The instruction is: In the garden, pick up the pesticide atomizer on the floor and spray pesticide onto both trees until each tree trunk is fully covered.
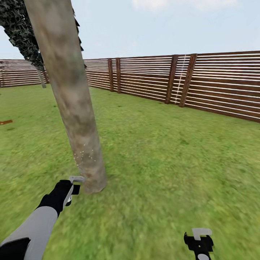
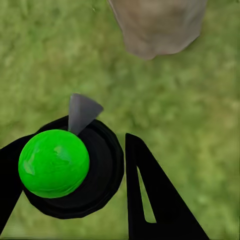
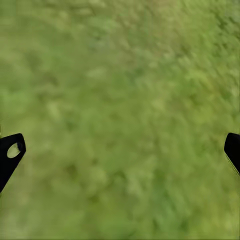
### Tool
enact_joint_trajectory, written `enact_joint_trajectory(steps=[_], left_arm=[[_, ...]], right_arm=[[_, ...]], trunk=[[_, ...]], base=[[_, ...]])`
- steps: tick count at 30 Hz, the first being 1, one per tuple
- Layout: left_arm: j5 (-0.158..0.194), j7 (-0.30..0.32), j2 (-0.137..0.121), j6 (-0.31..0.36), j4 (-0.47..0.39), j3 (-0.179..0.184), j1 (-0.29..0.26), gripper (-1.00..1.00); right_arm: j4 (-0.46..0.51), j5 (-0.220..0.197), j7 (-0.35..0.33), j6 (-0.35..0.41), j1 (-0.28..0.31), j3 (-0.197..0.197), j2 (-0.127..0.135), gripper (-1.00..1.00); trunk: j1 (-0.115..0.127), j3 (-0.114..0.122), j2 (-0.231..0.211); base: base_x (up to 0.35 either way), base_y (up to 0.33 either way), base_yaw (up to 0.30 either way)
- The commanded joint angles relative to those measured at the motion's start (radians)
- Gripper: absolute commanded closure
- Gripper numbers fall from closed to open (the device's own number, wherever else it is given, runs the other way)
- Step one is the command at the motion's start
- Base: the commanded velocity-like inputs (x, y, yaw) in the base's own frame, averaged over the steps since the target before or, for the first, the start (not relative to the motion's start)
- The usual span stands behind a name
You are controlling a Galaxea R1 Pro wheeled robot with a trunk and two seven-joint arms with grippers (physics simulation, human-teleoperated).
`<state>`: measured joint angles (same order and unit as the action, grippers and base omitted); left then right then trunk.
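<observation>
Left gripper [image 2: 75, 170]: fingers [image 2: 155, 200] closed on one pesticide atomizer [image 2: 55, 162], green-capped, grey nozzle aimed at the tree trunk [image 1: 72, 104] base just beside it. White specks on the lower trunk. Right gripper [image 3: 120, 155]: fingers spread wide, holding nothing, over lawn [image 1: 162, 162]. Slatted fence [image 1: 216, 83] behind; two trunks counted.

Tree trunk [image 1: 68, 97]: top cut off by the head view's upper edge; crown [image 1: 18, 32] cropped at upper left.
Sprayer [image 2: 54, 162]: body partly hidden beneath its green cap in the left wrist view.
Right gripper [image 1: 199, 242]: cropped at the head view's bottom edge.
Lawn [image 3: 125, 115]: blurred.
Small brown object [image 1: 5, 122] at left edge: too small to identify.
</observation>
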<state>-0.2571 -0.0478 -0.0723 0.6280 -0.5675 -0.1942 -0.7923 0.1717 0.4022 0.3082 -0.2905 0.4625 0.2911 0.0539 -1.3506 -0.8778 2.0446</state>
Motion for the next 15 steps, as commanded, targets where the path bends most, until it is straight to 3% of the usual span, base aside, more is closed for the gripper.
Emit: enact_joint_trajectory(steps=[1, 5, 12, 15], left_arm=[[-0.003, -0.001, 0.001, 0.004, -0.001, -0.002, -0.001, 1.0], [-0.003, -0.001, 0.001, 0.005, -0.001, -0.003, -0.001, 1.0], [-0.005, 0.0, -0.002, 0.007, 0.0, -0.008, 0.002, 1.0], [-0.004, 0.0, 0.0, 0.007, 0.0, -0.008, 0.005, 1.0]], right_arm=[[-0.001, 0.01, 0.002, -0.004, 0.001, 0.008, 0.0, -1.0], [-0.001, 0.01, 0.002, -0.004, 0.001, 0.008, -0.002, -1.0], [-0.001, 0.01, 0.002, -0.004, 0.001, 0.008, -0.001, -1.0], [-0.001, 0.01, 0.002, -0.004, 0.001, 0.008, 0.0, -1.0]], trunk=[[0.0, -0.001, 0.0], [0.0, -0.001, 0.0], [0.0, -0.001, 0.0], [0.0, -0.001, 0.0]], base=[[0.23, -0.208, 0.277], [0.187, -0.215, 0.278], [0.018, -0.022, 0.275], [0.186, -0.134, 0.075]])
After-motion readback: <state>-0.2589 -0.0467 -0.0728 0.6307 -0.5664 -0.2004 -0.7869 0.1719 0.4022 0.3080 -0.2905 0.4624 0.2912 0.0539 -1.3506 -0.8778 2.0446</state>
